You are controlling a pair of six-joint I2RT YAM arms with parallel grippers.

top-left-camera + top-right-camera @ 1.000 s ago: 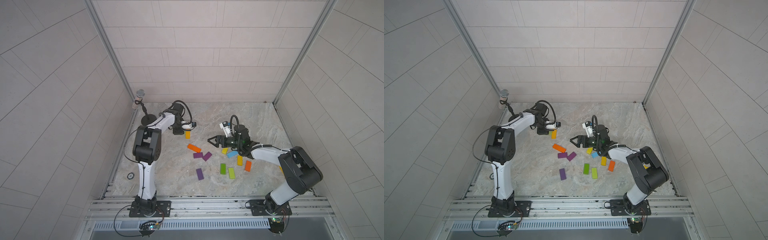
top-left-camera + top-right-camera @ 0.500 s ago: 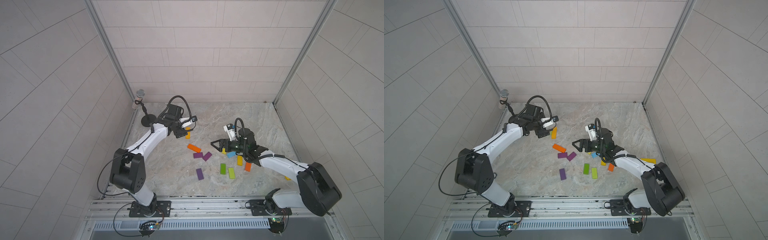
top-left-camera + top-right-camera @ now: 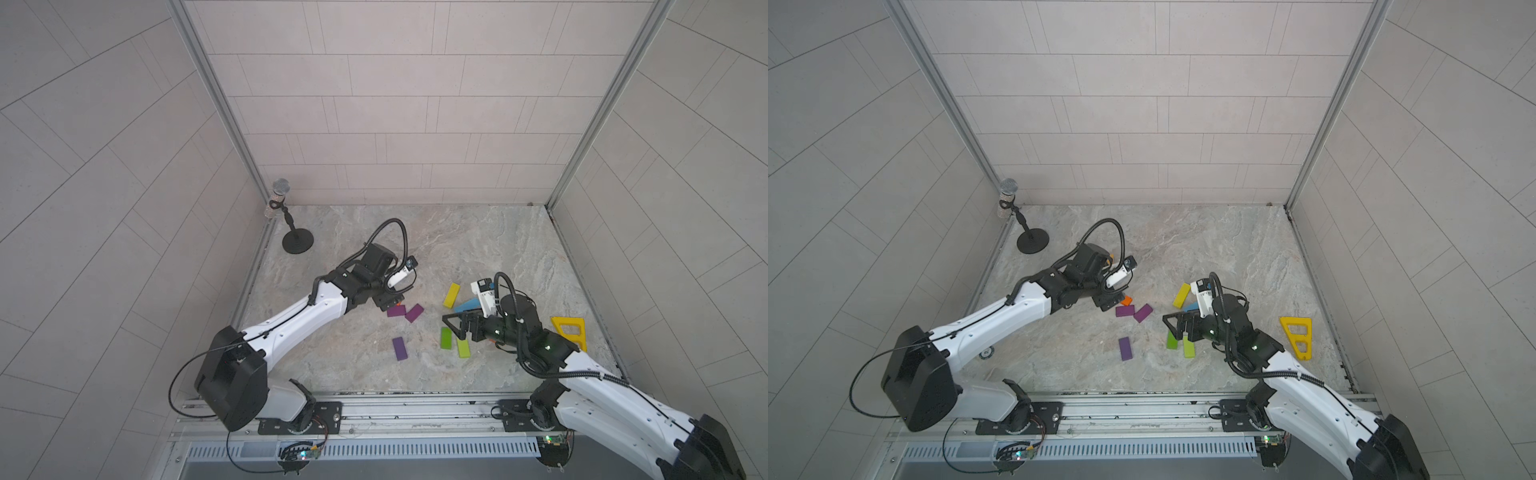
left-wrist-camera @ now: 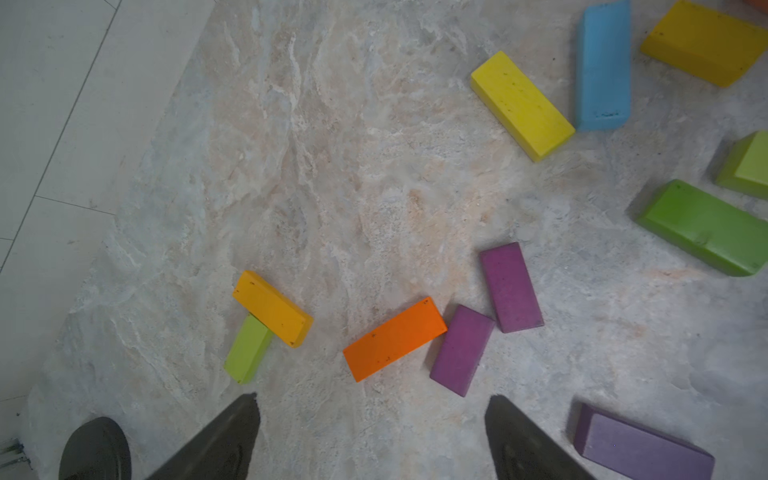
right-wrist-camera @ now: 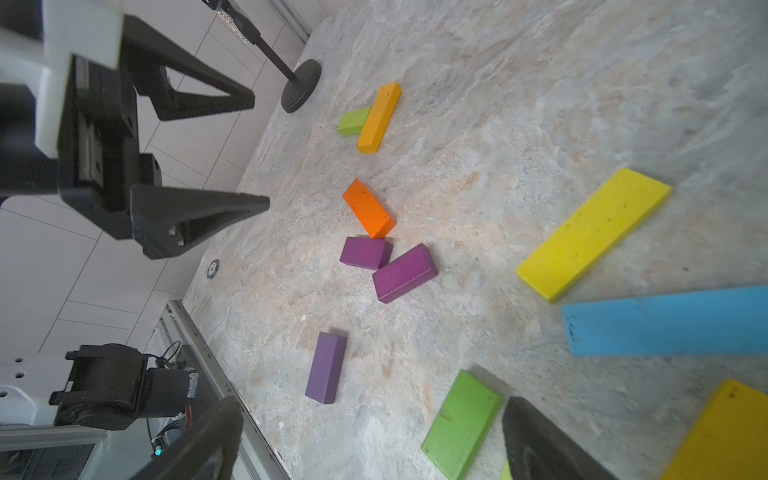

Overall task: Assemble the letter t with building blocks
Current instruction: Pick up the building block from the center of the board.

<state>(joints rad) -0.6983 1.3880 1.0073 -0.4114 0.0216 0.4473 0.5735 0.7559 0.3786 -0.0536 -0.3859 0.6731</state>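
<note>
Amber block (image 4: 272, 308) against lime block (image 4: 248, 349) end, left fingers (image 4: 224, 440) apart

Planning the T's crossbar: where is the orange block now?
In the left wrist view the orange block lies flat just ahead of the open left tool, one end beside a purple block.

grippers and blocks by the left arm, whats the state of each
left gripper, fingers apart, empty
right gripper, fingers apart, empty
amber block, flat, long side against end of lime block
lime block, flat, butted to amber block
orange block, flat, loose, end touching purple block
purple block, flat, loose
yellow block, flat, loose, apart
</note>
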